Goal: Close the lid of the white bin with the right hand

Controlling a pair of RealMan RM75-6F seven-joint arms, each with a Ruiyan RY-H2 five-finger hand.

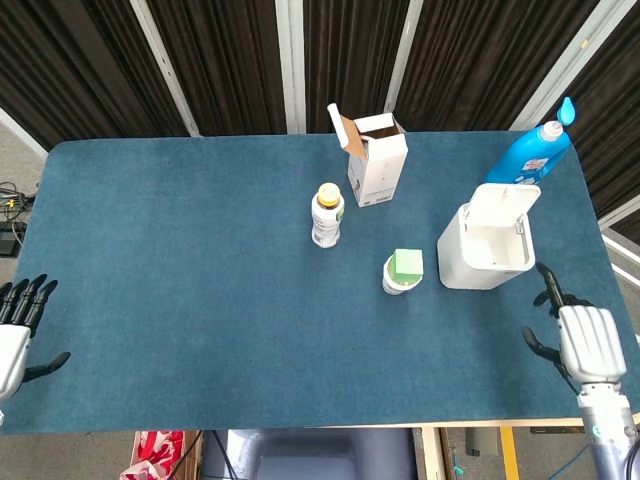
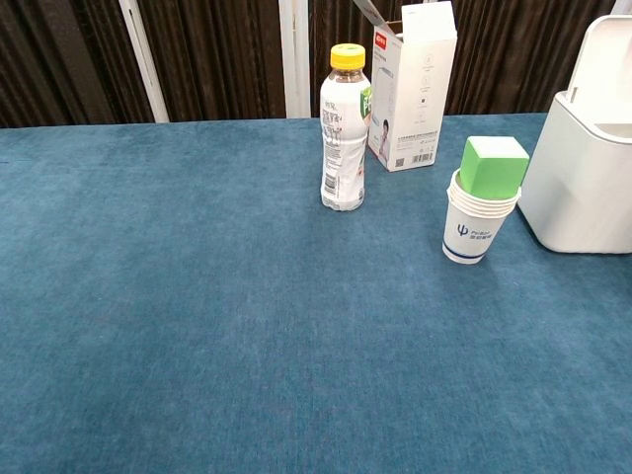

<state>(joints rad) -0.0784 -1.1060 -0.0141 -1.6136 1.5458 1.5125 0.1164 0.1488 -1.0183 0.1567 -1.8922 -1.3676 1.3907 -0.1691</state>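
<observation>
The white bin [image 1: 487,258] stands at the table's right side with its lid [image 1: 505,198] tipped up and back, the inside showing. In the chest view the white bin [image 2: 583,178] fills the right edge. My right hand [image 1: 583,340] hovers over the table's front right corner, just in front of and to the right of the bin, fingers apart and holding nothing. My left hand [image 1: 12,328] hangs off the table's front left edge, fingers spread, empty. Neither hand appears in the chest view.
A stack of paper cups with a green block [image 1: 404,269] on top stands left of the bin. A yellow-capped bottle [image 1: 327,213] and an open white carton [image 1: 376,158] stand mid-table. A blue detergent bottle [image 1: 533,152] leans behind the bin.
</observation>
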